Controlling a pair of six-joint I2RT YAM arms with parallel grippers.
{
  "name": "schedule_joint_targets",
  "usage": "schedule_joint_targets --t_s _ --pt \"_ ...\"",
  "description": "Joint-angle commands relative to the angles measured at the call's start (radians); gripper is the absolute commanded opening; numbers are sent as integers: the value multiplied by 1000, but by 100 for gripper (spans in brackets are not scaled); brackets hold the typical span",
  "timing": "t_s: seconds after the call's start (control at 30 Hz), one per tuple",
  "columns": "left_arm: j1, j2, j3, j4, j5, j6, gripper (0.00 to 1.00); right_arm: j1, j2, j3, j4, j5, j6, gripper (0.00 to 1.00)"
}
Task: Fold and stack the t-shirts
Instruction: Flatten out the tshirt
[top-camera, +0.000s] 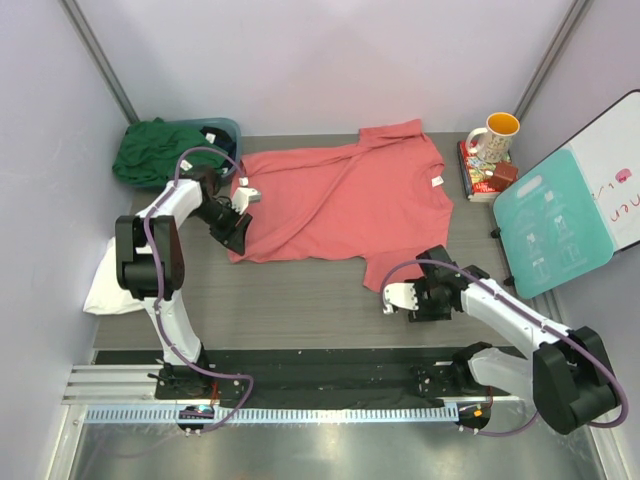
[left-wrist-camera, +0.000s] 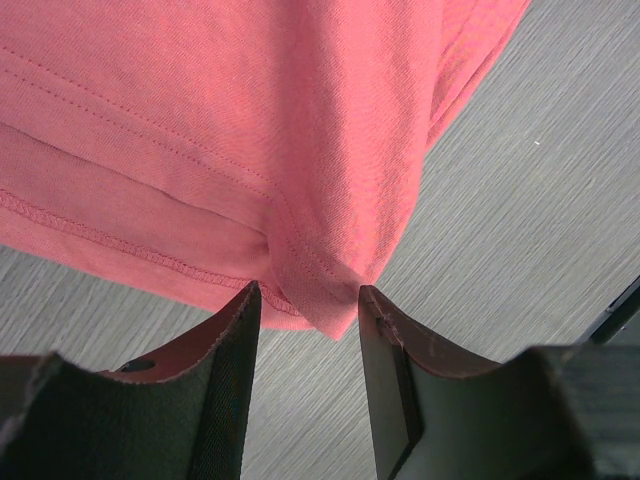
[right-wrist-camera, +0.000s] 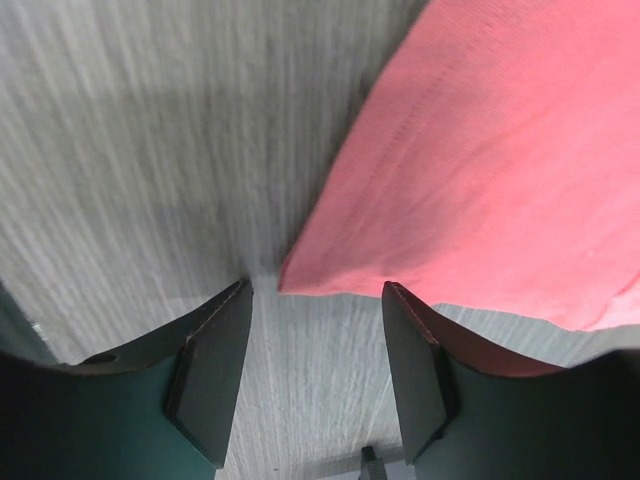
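Nothing legible; the whiteboard (top-camera: 605, 150) bears pink marker scrawl (too small to read)

Coral-red t-shirt (left-wrist-camera: 250, 120) is soft, matt knitted cloth, hem stitched in rows; the bench (left-wrist-camera: 520, 200) under it looks matt grey, finely grained; the left hand (left-wrist-camera: 308, 290) shows dark, dull, smooth-faced plastic.

Bright, diffuse light, soft shadow beneath the coral-red t-shirt (top-camera: 340, 200) (slight blur in the right wrist view)

coral-red t-shirt (left-wrist-camera: 250, 130) corner, end effector (left-wrist-camera: 310, 298) spread
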Motion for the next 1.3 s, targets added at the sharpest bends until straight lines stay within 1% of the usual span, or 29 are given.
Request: schedule_joint_targets --t_s 0.0,0.07,0.1,0.17,0.2,0.23,0.27,0.33,0.37,0.4,0.53,0.67,0.83,1.1,1.13,1.27 --pt "10 -44 27 -12 26 1 45 10 53 -43 126 25 24 55" --pt "10 -46 27 -15 26 2 45 11 73 -40 134 26 36 50" --pt "10 -46 27 -17 26 7 45 14 85 -37 141 25 38 46" --pt "10 -47 28 -18 23 12 45 20 94 -33 144 22 47 41" --pt "10 -46 30 -18 21 12 45 23 96 -30 145 22 48 40" --pt "10 -44 33 -18 20 15 45 29 94 -27 145 22 50 37" --pt "10 -41 33 -21 20 16 45 33 91 -25 138 19 53 29" --pt "10 -39 40 -26 20 19 45 42 79 -25 134 17 54 20" --pt "10 -32 42 -26 18 21 45 45 74 -24 126 19 54 4" --pt "10 -30 45 -26 20 19 45 48 65 -25 125 20 54 1" --pt "10 -12 60 -6 17 -1 44 49 28 -25 120 36 53 1" --pt "14 -4 76 35 26 -65 43 49 11 -28 111 52 56 1" --pt "14 45 125 -9 57 -77 43 49 2 -24 111 52 57 1" --pt "13 42 74 -38 21 -74 43 51 16 -14 123 52 70 1" --pt "42 42 69 -37 21 -77 43 51 16 -14 123 52 68 1" --pt "45 43 54 -51 35 -84 43 51 19 -10 128 52 65 1"
